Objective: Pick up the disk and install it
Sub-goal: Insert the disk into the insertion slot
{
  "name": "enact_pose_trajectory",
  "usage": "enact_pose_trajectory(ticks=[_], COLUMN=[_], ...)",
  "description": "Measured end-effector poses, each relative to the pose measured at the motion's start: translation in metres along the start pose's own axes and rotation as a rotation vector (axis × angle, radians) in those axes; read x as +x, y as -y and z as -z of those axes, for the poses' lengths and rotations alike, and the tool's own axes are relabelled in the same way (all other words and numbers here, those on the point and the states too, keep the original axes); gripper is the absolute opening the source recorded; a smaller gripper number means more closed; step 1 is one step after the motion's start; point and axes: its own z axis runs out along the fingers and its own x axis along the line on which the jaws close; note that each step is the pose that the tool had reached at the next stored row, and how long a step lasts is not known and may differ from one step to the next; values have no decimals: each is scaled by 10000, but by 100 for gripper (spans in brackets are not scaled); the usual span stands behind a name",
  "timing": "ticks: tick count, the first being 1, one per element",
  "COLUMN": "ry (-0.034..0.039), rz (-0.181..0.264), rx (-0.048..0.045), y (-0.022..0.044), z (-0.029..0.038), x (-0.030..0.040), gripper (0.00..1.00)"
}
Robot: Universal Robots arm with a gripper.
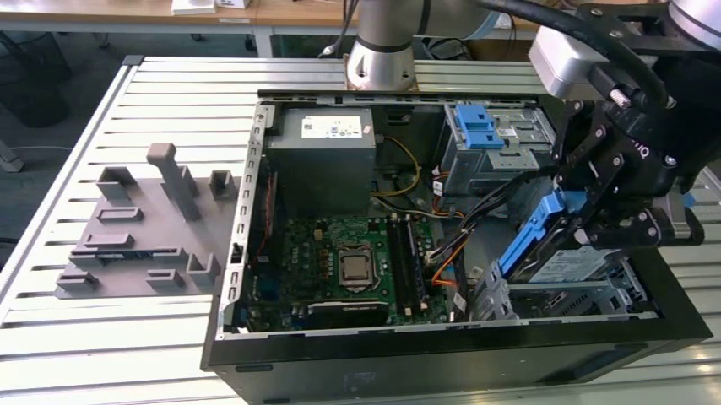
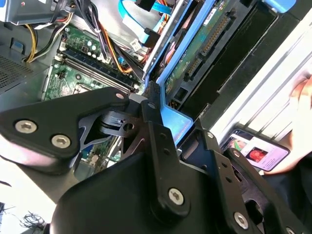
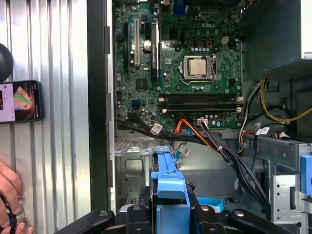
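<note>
My gripper [image 1: 595, 229] is shut on the disk [image 1: 563, 265], a silver drive in a blue bracket with a white label. The disk hangs tilted, one end down, over the metal drive cage [image 1: 577, 300] at the open computer case's corner on the exterior view's right. In the first wrist view the blue bracket [image 3: 170, 189] sits between the two black fingers [image 3: 138, 214], above the cage floor. The second wrist view shows the disk's green circuit side [image 2: 195, 54] and blue edge [image 2: 176, 125] running away from the gripper.
Inside the case lie the motherboard [image 1: 349, 263], the grey power supply [image 1: 322, 159], bundled cables [image 3: 214, 141] and a second bay with blue tabs [image 1: 480, 126]. A grey fixture block [image 1: 147, 229] stands on the slatted table. A phone [image 3: 19, 101] and a person's hand [image 3: 9, 195] are beside the case.
</note>
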Motion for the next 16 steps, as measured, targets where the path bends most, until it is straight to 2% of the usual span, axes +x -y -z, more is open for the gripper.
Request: enact_pose_trajectory(ticks=[16], ry=[0], rz=[-1], rx=[-1], y=[0], z=[-182], x=[7], gripper=[36])
